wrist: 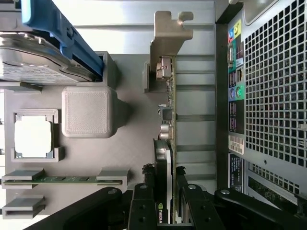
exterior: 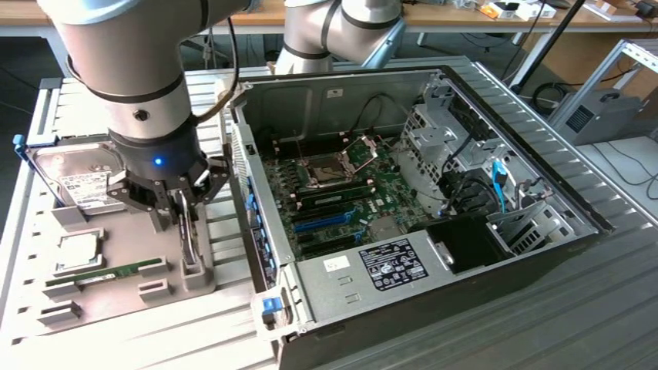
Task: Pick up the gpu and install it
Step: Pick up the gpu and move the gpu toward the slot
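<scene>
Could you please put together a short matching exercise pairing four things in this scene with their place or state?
Things:
1. gpu
2. hard drive
3. memory stick
4. computer case

Descriptions:
A. green and narrow, lying in a slot of the tray
B. open, at the exterior view's right
C. standing on edge between the fingers of the end effector
D. boxy and silver, with a white label

Pairs: 1-C; 2-D; 3-A; 4-B
</scene>
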Motion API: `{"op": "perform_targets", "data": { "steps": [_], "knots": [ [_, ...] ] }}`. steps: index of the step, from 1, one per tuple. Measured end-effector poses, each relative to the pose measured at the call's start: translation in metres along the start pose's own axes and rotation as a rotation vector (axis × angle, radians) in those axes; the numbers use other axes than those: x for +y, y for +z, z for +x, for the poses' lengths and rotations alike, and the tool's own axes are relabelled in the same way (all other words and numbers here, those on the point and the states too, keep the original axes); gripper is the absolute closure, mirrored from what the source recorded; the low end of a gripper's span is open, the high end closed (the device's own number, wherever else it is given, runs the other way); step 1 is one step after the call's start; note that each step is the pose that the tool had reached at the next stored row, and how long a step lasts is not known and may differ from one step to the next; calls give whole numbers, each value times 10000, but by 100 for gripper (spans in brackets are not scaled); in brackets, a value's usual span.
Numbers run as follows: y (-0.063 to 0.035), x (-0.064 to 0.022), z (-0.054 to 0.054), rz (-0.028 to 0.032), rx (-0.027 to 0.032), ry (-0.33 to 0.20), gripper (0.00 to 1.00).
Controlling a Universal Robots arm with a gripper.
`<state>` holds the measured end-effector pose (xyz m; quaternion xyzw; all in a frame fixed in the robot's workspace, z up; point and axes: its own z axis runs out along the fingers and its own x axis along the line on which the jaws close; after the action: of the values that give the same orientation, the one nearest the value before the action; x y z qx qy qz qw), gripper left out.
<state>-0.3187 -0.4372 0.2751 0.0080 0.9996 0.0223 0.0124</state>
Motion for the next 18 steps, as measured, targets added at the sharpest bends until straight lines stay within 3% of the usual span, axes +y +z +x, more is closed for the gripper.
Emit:
{"op": "perform_targets", "data": {
  "steps": [6, 8, 18],
  "knots": [
    [-228, 10, -6, 1, -2, 0, 73],
    [-390, 18, -10, 0, -6, 0, 73],
    [-871, 39, -21, 0, -25, -1, 73]
  ]
}}
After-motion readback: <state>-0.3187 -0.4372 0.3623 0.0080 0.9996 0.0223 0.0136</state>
